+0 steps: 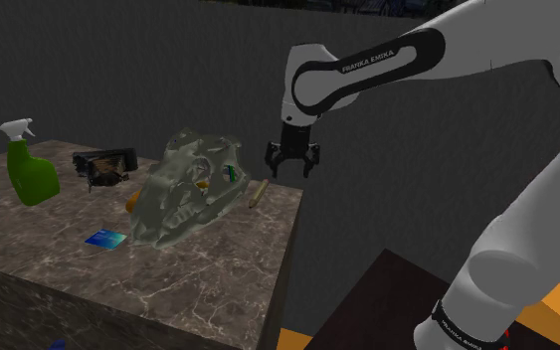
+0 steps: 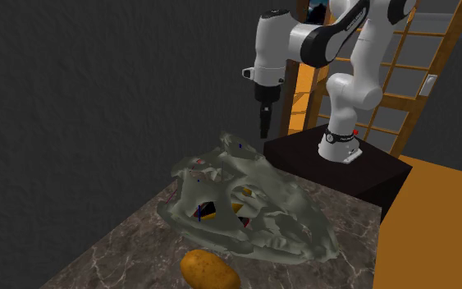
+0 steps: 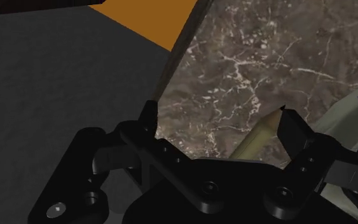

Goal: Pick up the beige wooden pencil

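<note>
Hovering, jaws apart, above the beige pencil (image 1: 258,192), the end effector (image 1: 293,170) should centre it between them before descending to the bench (image 1: 218,273).

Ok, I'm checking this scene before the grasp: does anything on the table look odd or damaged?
Yes. The big grey-green crumpled shell mid-table looks torn: ragged holes show coloured bits inside. The pencil lies right beside it, near the edge of the marble table, below the open claw.
</note>
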You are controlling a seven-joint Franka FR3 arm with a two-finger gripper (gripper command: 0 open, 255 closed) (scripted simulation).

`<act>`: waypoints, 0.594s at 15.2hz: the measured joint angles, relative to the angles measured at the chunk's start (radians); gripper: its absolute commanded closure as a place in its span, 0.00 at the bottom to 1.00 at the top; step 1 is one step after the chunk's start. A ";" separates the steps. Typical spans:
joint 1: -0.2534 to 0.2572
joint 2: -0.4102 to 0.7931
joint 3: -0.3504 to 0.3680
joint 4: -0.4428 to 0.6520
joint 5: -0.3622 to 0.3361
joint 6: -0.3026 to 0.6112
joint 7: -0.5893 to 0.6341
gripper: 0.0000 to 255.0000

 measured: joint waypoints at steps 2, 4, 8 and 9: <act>-0.008 0.070 0.007 0.039 -0.021 0.025 0.075 0.00; -0.011 0.165 0.013 0.106 -0.052 0.047 0.156 0.00; -0.009 0.323 0.002 0.234 -0.103 0.063 0.300 0.00; -0.007 0.362 -0.006 0.273 -0.117 0.064 0.336 0.00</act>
